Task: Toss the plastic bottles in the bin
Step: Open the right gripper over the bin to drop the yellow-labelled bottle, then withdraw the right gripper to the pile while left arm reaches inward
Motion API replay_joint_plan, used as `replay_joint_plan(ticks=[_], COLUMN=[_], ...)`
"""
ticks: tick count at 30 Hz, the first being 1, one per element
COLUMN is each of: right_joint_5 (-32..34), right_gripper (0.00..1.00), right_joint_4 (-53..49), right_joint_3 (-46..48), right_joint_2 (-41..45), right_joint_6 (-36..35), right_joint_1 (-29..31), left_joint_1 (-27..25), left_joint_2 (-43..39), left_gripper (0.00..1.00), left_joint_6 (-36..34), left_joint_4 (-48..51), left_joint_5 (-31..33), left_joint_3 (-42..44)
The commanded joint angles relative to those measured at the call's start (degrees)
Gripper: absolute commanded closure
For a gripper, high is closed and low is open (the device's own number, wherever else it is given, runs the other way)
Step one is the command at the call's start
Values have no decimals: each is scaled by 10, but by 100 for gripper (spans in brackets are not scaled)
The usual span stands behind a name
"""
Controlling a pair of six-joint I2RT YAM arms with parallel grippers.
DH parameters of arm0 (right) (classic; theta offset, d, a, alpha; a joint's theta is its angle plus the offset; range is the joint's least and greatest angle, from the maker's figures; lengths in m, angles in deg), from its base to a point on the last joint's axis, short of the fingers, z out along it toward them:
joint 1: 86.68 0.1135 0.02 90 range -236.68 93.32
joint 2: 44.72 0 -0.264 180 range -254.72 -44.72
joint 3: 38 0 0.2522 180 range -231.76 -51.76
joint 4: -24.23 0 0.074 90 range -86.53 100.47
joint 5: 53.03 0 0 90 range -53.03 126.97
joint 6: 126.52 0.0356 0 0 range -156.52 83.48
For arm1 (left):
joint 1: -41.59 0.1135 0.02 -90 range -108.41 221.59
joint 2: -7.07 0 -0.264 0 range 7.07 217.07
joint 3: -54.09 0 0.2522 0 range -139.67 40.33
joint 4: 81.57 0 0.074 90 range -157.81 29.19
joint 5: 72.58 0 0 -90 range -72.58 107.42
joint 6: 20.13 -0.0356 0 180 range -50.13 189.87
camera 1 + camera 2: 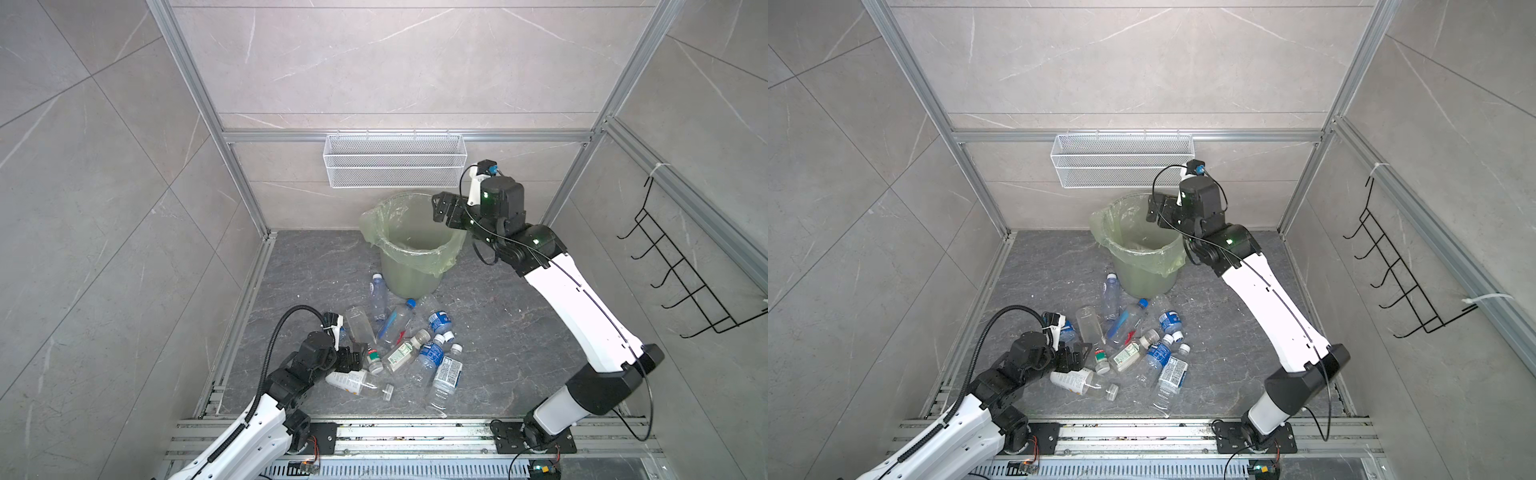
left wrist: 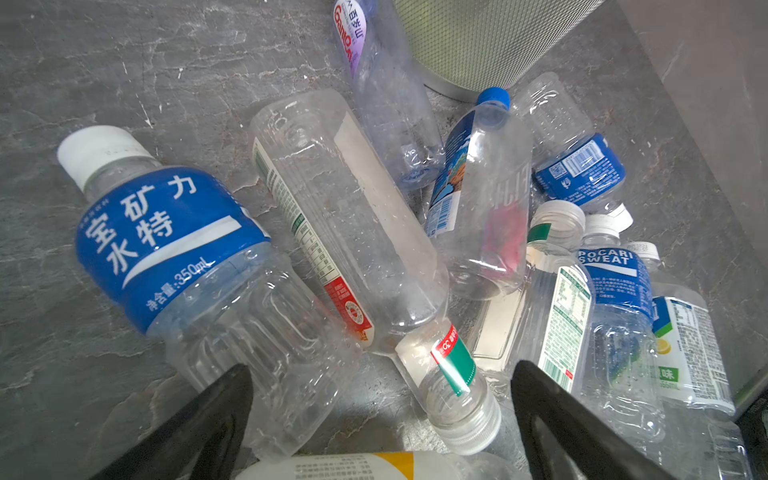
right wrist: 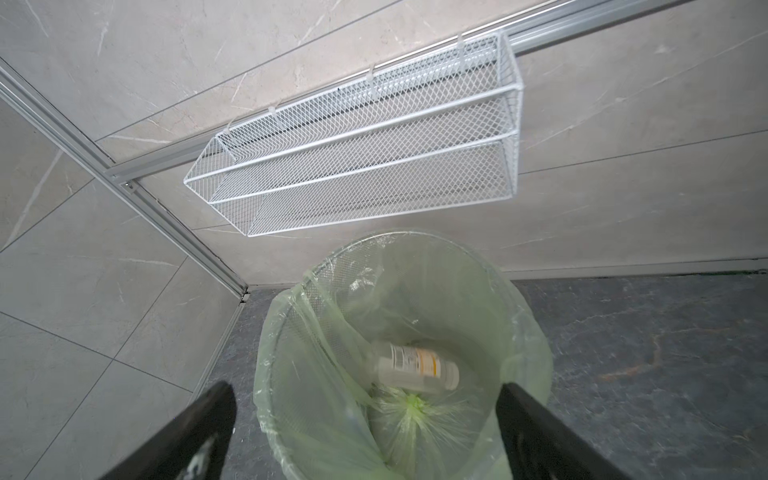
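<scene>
Several plastic bottles [image 1: 401, 349] lie in a heap on the dark floor in front of the bin [image 1: 409, 278], a pale green bucket with a green bag. My left gripper [image 1: 355, 360] is open, low at the heap's left side. In the left wrist view the left gripper [image 2: 382, 419] has the capped neck of a red-and-green labelled bottle [image 2: 453, 374] between its fingers, untouched, next to a blue-labelled bottle [image 2: 174, 245]. My right gripper [image 1: 437, 208] hangs open and empty over the bin's rim [image 3: 266, 353]. One white bottle with a yellow label [image 3: 415, 368] lies in the bin.
A white wire mesh basket [image 1: 395, 160] hangs on the back wall just above the bin. A black wire rack [image 1: 681, 282] sticks out from the right wall. Aluminium rails [image 1: 415, 432] carry both arm bases along the front edge.
</scene>
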Motion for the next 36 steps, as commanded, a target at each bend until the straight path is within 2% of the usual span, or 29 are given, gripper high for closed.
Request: replay_joint_plan(ticks=[1, 6, 15, 22, 26, 31, 36], right_joint_5=[9, 13, -30, -23, -48, -76, -72], right_gripper=[1, 1, 1, 5, 7, 9, 8], right_joint_4=[21, 43, 32, 11, 2, -10, -20], right_joint_3=[74, 182, 356, 476, 524, 567, 594], right_joint_2=[43, 110, 199, 249, 270, 279, 281], right_joint_6=[-14, 3, 19, 21, 27, 48, 52], right_joint_1=[1, 1, 2, 9, 10, 12, 14], left_joint_1=[-2, -2, -13, -60, -84, -115, -158], left_joint_2=[13, 13, 56, 68, 90, 107, 125], left_gripper=[0, 0, 2, 9, 5, 4, 4], left_joint_6=[33, 60, 31, 8, -7, -11, -27], left_joint_4=[-44, -99, -1, 17, 30, 34, 32], left_joint_5=[4, 3, 55, 76, 90, 107, 119], left_joint_3=[-10, 7, -68, -100, -121, -127, -137])
